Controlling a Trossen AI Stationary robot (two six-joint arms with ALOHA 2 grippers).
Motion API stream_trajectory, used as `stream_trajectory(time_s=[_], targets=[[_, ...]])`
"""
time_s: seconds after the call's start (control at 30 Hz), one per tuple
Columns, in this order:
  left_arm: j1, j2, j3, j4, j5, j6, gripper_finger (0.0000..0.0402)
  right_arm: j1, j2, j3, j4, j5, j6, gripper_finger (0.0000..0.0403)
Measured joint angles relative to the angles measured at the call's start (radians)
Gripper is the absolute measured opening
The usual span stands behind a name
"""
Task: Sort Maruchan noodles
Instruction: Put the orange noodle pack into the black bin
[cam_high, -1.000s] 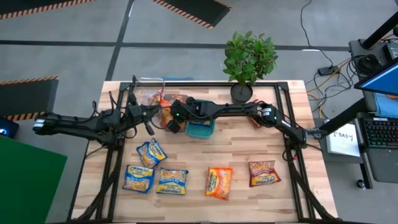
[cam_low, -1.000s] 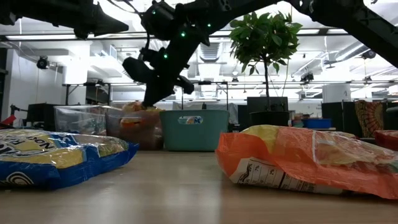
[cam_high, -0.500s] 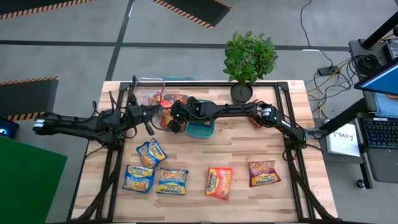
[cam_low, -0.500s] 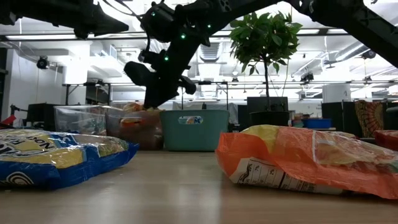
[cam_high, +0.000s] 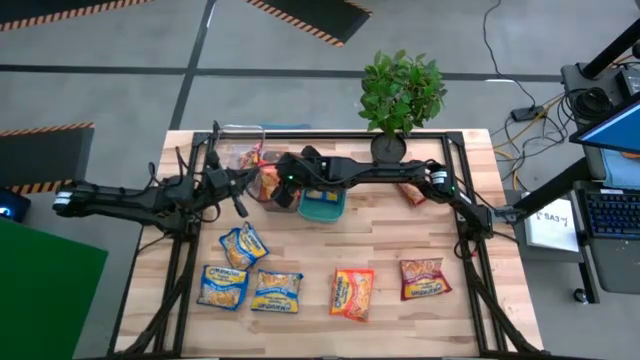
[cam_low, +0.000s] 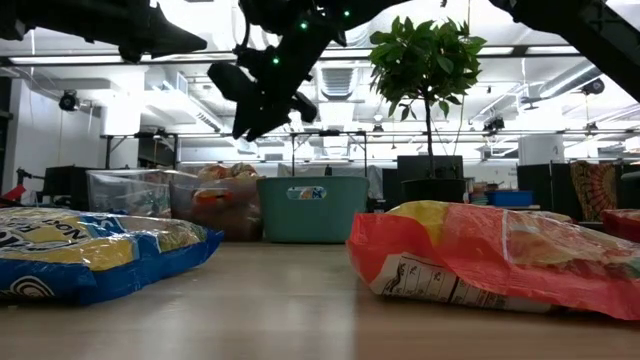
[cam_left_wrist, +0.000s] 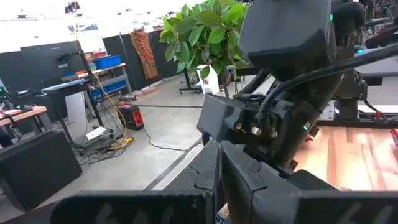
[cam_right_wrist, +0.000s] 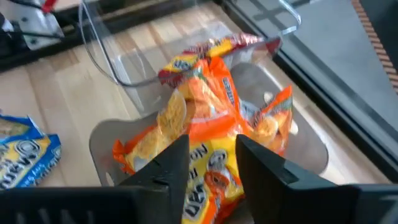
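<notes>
Orange noodle packets (cam_right_wrist: 211, 155) fill the grey bin (cam_right_wrist: 99, 146) under your right gripper (cam_right_wrist: 214, 158), whose fingers stand apart and empty; its wrist view shows this best. Overhead, five more packets (cam_high: 352, 293) lie along the table's near side, and your left gripper (cam_high: 238, 203) waits pressed together at the left.

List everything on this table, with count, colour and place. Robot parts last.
blue-and-yellow packets: three, front left of the table
orange packet: one, front centre
red packets: one front right, one at the back right by the right arm
grey bin: one, back, holding several orange packets
clear bin: one, back left, a red packet inside
teal bin: one, back centre
potted plant: one, green, back edge
left hand: shut, left of the bins
right hand: open, empty, above the grey bin
</notes>
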Motion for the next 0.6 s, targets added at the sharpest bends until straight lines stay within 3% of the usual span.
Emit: stream_trajectory(time_s=[0.3, 0.47, 0.6], targets=[[0.0, -0.009, 0.001, 0.0, 0.0, -0.004, 0.0, -0.002, 0.061, -0.034, 0.189, 0.006, -0.072, 0.0019], [0.0, -0.011, 0.003, 0.001, 0.0, -0.008, 0.0, -0.005, 0.138, -0.046, 0.231, 0.082, -0.091, 0.0009], [0.0, -0.012, 0.003, 0.001, 0.0, -0.008, 0.0, -0.01, 0.176, -0.045, 0.239, 0.051, -0.072, 0.0009]])
